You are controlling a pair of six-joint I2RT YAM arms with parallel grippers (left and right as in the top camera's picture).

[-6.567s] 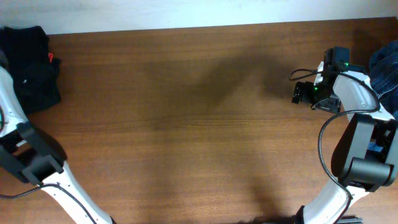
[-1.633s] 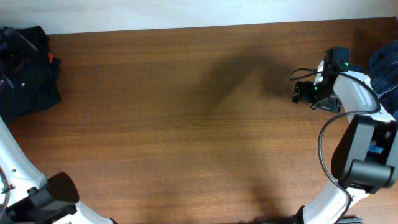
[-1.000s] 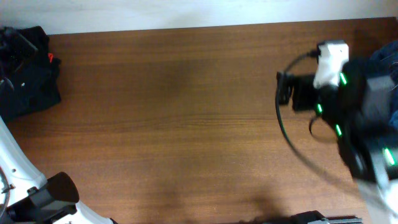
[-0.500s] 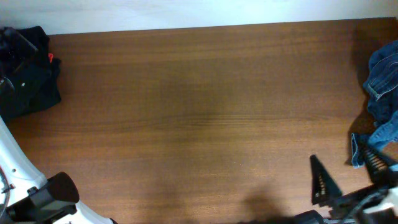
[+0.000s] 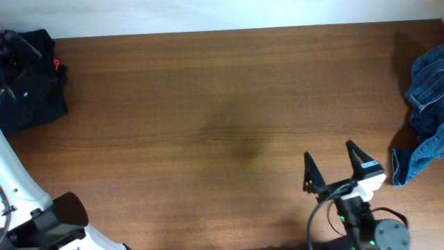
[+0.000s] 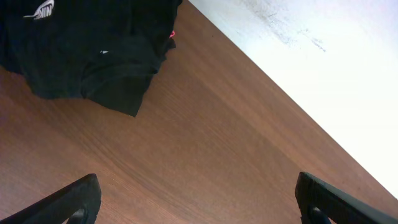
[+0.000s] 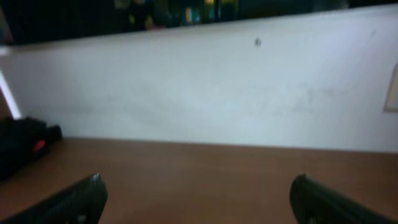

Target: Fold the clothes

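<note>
**Task items.** The black clothes (image 5: 33,82) lie in a crumpled heap at the far left corner of the bench (image 5: 222,104), close to the wall (image 5: 208,14). The heap is not folded. A red tag (image 6: 171,34) shows at its edge on the side facing the bench centre. A small white logo (image 6: 40,10) shows on the cloth in the left wrist view. A denim garment (image 5: 424,114) lies bunched at the right edge of the bench and is partly cut off by the frame. The two heaps are well apart, with bare wood between them.

**Left claw.** The left claw (image 6: 202,200) is open. Its two fingertips stand wide apart at the lower corners of the left wrist view, and nothing is between them. It hangs above bare wood just beside the black clothes and does not touch them. In the overhead view the left arm (image 5: 21,184) runs up the left edge towards that heap. The claw itself cannot be made out there against the dark cloth.

**Right claw.** The right claw (image 5: 333,167) is open and empty. It sits over the near edge of the bench, near the denim garment but clear of it. Its wrist view is blurred. It looks across the bench to the wall, with the black clothes at the far left.
</note>
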